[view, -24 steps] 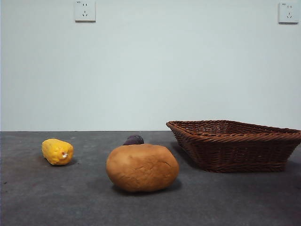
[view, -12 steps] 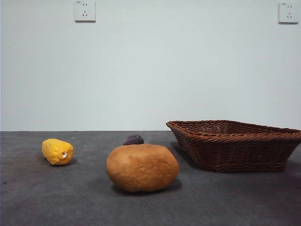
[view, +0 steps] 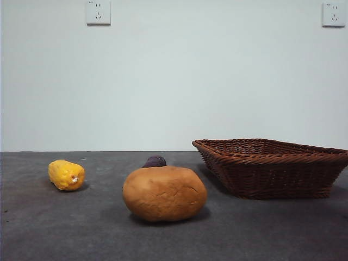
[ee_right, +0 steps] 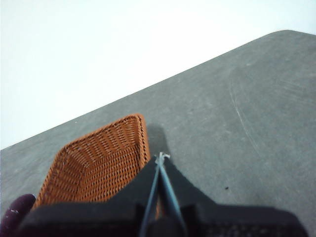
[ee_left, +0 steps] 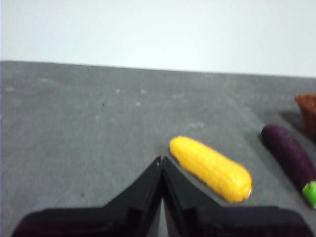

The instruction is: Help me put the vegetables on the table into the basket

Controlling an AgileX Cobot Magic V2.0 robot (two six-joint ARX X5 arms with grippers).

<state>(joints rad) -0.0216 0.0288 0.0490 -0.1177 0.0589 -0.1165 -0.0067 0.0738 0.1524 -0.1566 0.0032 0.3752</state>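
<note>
- The flat dark grey matte table [view: 65, 228] with faint specks carries three vegetables and one basket; behind it is a plain white wall with two white wall sockets [view: 98, 12] high up.
- The small lumpy yellow corn piece [view: 66, 175] lies on the left side of the table, well apart from the basket. In the left wrist view it [ee_left: 211, 168] is an oblong cob with fine rows of kernels.
- The large rounded tan-orange potato-like lump [view: 164, 193] sits near the middle of the table, nearer to the front camera than the other things. Its skin is dull, with small cracks and dents.
- The small dark purple eggplant piece [view: 155, 161] lies farther back, mostly hidden behind the potato-like lump. In the left wrist view it [ee_left: 289, 153] is long and glossy, with a green end.
- The shallow dark brown woven wicker basket [view: 272, 168] stands on the right, with flared sides and a braided rim. No vegetable shows inside it in the front view.
- The left gripper [ee_left: 161, 160] has its two black jaws pressed together and holds nothing; it is up in the air, well short of the corn piece.
- The right gripper [ee_right: 160, 157] also has its jaws closed together on nothing, and it is up in the air, well away from the basket [ee_right: 98, 163].
</note>
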